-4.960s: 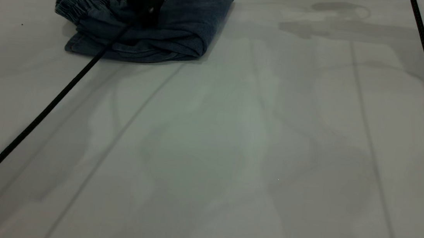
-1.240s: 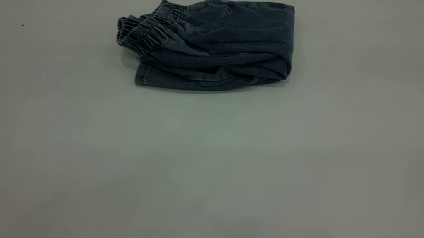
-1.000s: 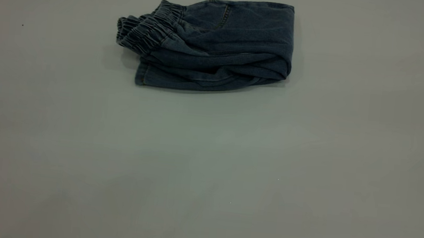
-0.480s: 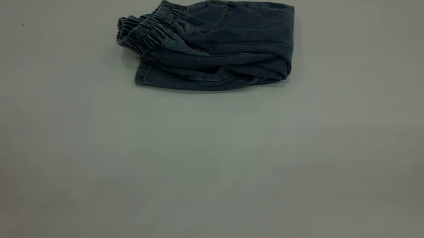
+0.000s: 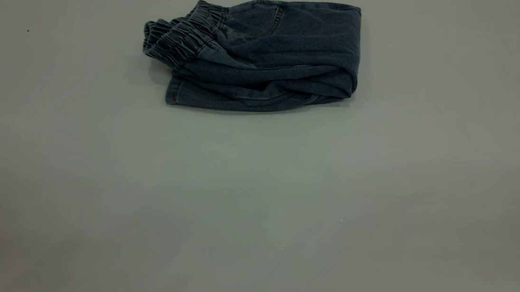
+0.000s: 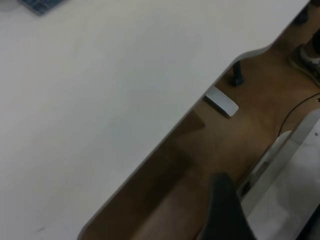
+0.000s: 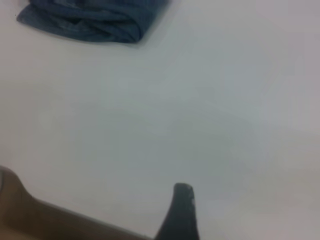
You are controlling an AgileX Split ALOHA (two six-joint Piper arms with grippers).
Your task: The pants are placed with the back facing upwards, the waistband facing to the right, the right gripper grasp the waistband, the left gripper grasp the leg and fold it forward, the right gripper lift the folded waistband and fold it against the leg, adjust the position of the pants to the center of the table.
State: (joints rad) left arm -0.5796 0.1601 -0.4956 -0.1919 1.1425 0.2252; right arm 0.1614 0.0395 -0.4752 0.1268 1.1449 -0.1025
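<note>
The pants (image 5: 268, 56) lie folded into a thick denim bundle on the far middle of the table (image 5: 253, 212). Their ruffled waistband (image 5: 179, 38) points to the left of the bundle, and the fold edge is on the right. The printed leg is hidden inside the fold. Neither arm shows in the exterior view. My right gripper (image 7: 182, 212) hovers over bare tabletop near the table's edge, far from the pants (image 7: 90, 20). My left gripper (image 6: 227, 210) hangs beyond the table's edge over the floor, with a corner of the pants (image 6: 40, 5) far off.
The left wrist view shows the table's curved edge (image 6: 200, 100), brown floor (image 6: 190, 150), a small grey plate (image 6: 221, 101), a dark post (image 6: 237, 75) and a pale surface (image 6: 295, 190) beside the floor.
Five seconds ago a black arm sat on the pants, farther left, with cables across the table. Now the pants lie nearer the middle and both arms are gone. Nothing has moved in the last second.
</note>
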